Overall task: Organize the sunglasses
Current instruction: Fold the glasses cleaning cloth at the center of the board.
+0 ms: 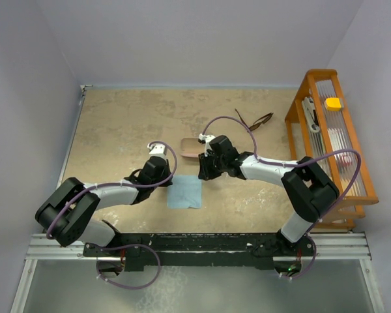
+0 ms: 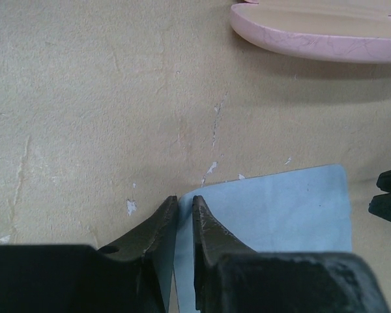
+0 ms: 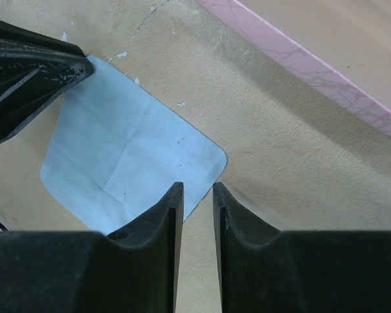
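One tan table (image 1: 117, 130) fills the top view, with one orange rack (image 1: 362, 176) at its right edge. Two arms reach in from the bottom: the left arm (image 1: 111, 192) bends up and right, the right arm (image 1: 274, 169) up and left, and both wrists meet near the centre. One pink case (image 1: 190, 149) lies just above them. One blue cloth (image 1: 186, 192) lies flat below it. The left gripper (image 2: 184, 203) straddles a cloth corner, with its fingers a narrow slit apart. The right gripper (image 3: 197, 192) hangs at the cloth's edge, a little wider and holding nothing. One pair of sunglasses (image 1: 259, 122) lies upper right of centre beside the rack, its long axis diagonal, rising to the right.
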